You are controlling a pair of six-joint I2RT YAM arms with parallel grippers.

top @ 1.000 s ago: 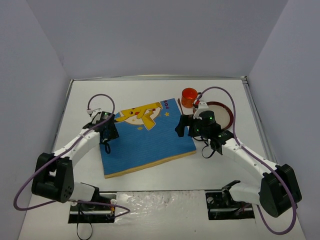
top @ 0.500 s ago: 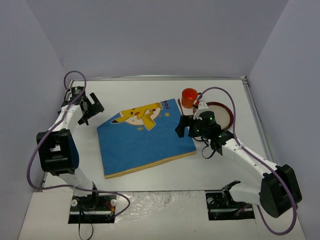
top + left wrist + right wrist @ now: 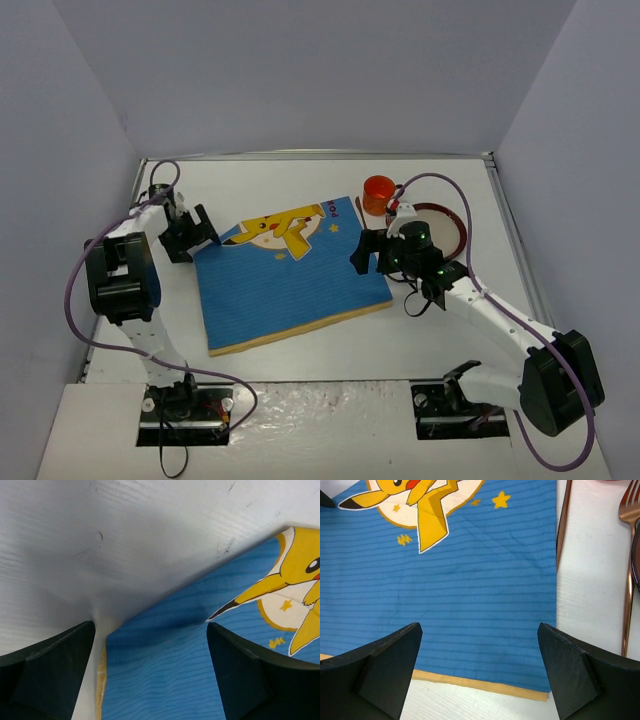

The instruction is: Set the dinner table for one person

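Note:
The white dinner table point(image 3: 300, 180) carries a blue placemat point(image 3: 290, 275) with a yellow cartoon figure, lying askew. My left gripper point(image 3: 195, 232) is open at the placemat's far left corner; in the left wrist view point(image 3: 150, 680) that corner point(image 3: 175, 670) lies between the jaws. My right gripper point(image 3: 365, 255) is open over the placemat's right edge; the right wrist view point(image 3: 480, 680) shows the near right corner point(image 3: 470, 590) below it. An orange cup point(image 3: 378, 193) and a brown-rimmed plate point(image 3: 450, 225) sit to the right.
A rose-gold fork point(image 3: 626, 605) and a second thin rose-gold utensil point(image 3: 563, 525) lie on the table right of the placemat. Grey walls enclose the table on the left, far and right sides. The right arm partly covers the plate.
My left arm swung from the placemat's left edge out to the far left, then came back to the placemat's far left corner. The right arm and placemat have not moved.

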